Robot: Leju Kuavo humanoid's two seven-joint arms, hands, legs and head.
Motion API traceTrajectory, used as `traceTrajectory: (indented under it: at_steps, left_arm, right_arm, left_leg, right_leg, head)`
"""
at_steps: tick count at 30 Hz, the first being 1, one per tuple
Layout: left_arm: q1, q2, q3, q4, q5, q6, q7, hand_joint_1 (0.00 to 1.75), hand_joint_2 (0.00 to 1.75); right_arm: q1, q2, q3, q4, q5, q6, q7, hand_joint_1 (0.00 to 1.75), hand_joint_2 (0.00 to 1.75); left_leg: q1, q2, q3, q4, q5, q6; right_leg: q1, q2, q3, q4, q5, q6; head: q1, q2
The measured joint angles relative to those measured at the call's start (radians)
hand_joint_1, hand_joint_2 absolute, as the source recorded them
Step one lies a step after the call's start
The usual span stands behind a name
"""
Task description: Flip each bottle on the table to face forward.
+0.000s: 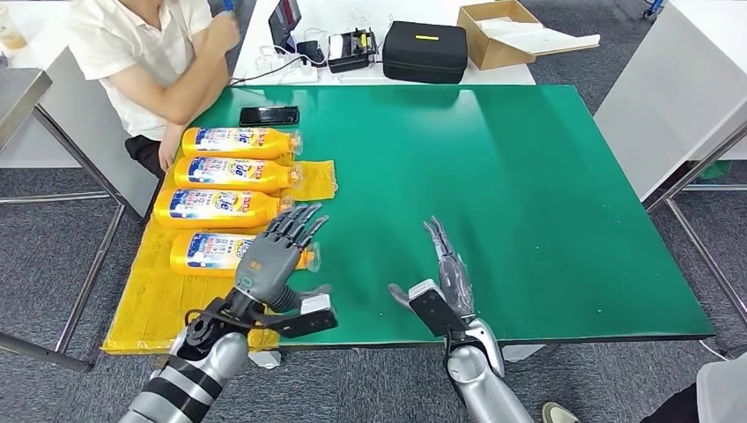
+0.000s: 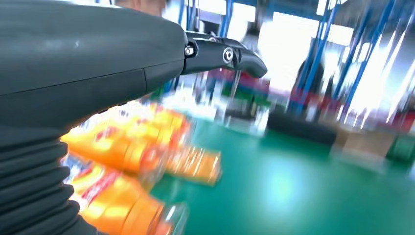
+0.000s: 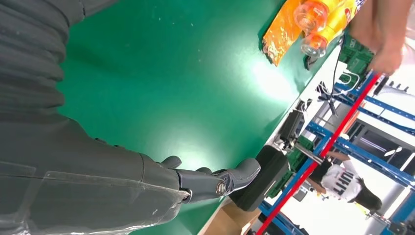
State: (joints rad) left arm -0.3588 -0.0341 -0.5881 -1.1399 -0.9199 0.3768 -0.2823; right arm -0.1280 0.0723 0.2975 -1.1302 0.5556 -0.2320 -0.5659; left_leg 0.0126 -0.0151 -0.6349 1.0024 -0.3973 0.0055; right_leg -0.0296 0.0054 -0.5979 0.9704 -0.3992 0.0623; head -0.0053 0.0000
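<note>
We see four bottles lying on the surface. Left hand hovers spread over the nearest; right hand empty, fingers extended.

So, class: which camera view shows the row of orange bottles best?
The head view: all four orange bottles lie side by side, labels readable. The left wrist view shows them blurred; the right wrist view catches just the capped ends of two at its edge.

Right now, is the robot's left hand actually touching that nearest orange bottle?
No. In the head view the left hand overlaps the nearest bottle, fingers spread, but is hovering above it. The left wrist view is too blurred to show contact or gap.
</note>
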Motion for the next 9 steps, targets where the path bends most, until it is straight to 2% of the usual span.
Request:
traceTrajectory:
  at_steps: [4, 6, 8, 9]
  left_arm:
    - [0.049, -0.016, 0.007, -0.035, 0.064, 0.142, -0.070, 0.00, 1.75]
    - [0.084, -0.033, 0.021, -0.067, 0.213, 0.133, -0.142, 0.00, 1.75]
    - [0.129, -0.058, 0.039, -0.114, 0.433, 0.073, -0.209, 0.00, 1.75]
    - [0.142, -0.065, 0.044, -0.128, 0.494, 0.055, -0.224, 0.00, 1.75]
  right_arm:
    - [0.000, 0.003, 0.003, 0.002, -0.006, -0.013, -0.011, 0.00, 1.75]
    - [0.005, 0.009, 0.003, -0.002, -0.052, -0.020, -0.042, 0.00, 1.75]
    - [0.023, 0.016, 0.000, -0.024, -0.133, -0.021, -0.085, 0.00, 1.75]
    - [0.029, 0.018, -0.002, -0.032, -0.156, -0.020, -0.096, 0.00, 1.75]
  left_leg:
    - [0.000, 0.000, 0.000, 0.000, 0.000, 0.000]
    - [0.000, 0.000, 0.000, 0.000, 0.000, 0.000]
    - [0.000, 0.000, 0.000, 0.000, -0.001, 0.000]
    - [0.000, 0.000, 0.000, 0.000, -0.001, 0.000]
  right_leg:
    - [0.000, 0.000, 0.000, 0.000, 0.000, 0.000]
    - [0.000, 0.000, 0.000, 0.000, 0.000, 0.000]
    - [0.000, 0.000, -0.001, 0.000, -0.001, 0.000]
    - [0.000, 0.000, -0.001, 0.000, -0.001, 0.000]
  head:
    - [0.000, 0.000]
    - [0.000, 0.000]
    - [0.000, 0.000]
    - [0.000, 0.000]
